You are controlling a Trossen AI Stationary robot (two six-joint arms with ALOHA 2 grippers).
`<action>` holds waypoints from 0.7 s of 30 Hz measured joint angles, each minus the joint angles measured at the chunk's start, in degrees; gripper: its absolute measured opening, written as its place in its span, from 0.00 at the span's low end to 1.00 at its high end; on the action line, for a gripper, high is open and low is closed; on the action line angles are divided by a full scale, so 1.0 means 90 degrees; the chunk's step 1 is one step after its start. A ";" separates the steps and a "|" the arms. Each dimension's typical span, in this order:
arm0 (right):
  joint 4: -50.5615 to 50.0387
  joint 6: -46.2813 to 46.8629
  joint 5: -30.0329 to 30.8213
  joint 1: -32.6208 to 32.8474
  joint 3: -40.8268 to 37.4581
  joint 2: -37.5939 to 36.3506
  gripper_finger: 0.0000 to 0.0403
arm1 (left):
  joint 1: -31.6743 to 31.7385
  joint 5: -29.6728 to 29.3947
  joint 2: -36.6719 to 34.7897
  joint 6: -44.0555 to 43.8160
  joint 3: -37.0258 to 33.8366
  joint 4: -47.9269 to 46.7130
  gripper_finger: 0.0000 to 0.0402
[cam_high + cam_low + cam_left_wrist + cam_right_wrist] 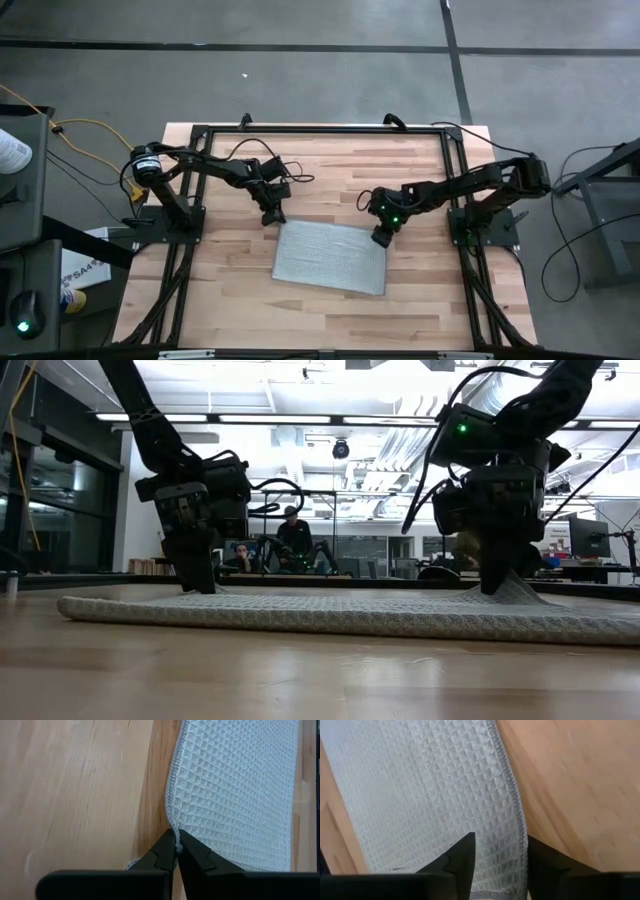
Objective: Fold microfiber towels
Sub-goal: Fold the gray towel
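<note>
The microfiber towel (330, 258) is a light grey-blue waffle-textured cloth. It lies flat on the wooden table, near the middle. My left gripper (272, 216) is at the towel's far left corner, shut on its edge. My right gripper (381, 238) is at the far right corner. Its fingers slant down and stand apart, with the towel's hemmed edge (520, 827) between them. In the low view the cloth rises in a small peak (515, 592) at my right gripper (498, 588). My left gripper pinches the towel's hemmed edge (172, 827) between its two fingertips, at the far left corner. The fingers slant down from the table's far left. The rest of the towel (240, 790) lies spread on the wood. My right gripper has its two fingers apart on the towel's far right corner. One fingertip (465, 855) stands on the cloth and the other (540, 860) is just outside the hem. The fingers slant down from the far right. Whether they hold the raised cloth, I cannot tell.
A black metal frame (320, 130) runs around the table's far edge and sides, and the arm bases are mounted on it. Bare wood (250, 320) lies in front of the towel. In the low view, people (292, 535) sit in the room beyond the table.
</note>
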 joint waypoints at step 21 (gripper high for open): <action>-0.0126 -0.0236 0.0105 -0.0026 -0.0004 -0.0002 0.07 | -0.0371 -0.0097 -0.0007 0.0019 -0.0001 -0.0155 0.01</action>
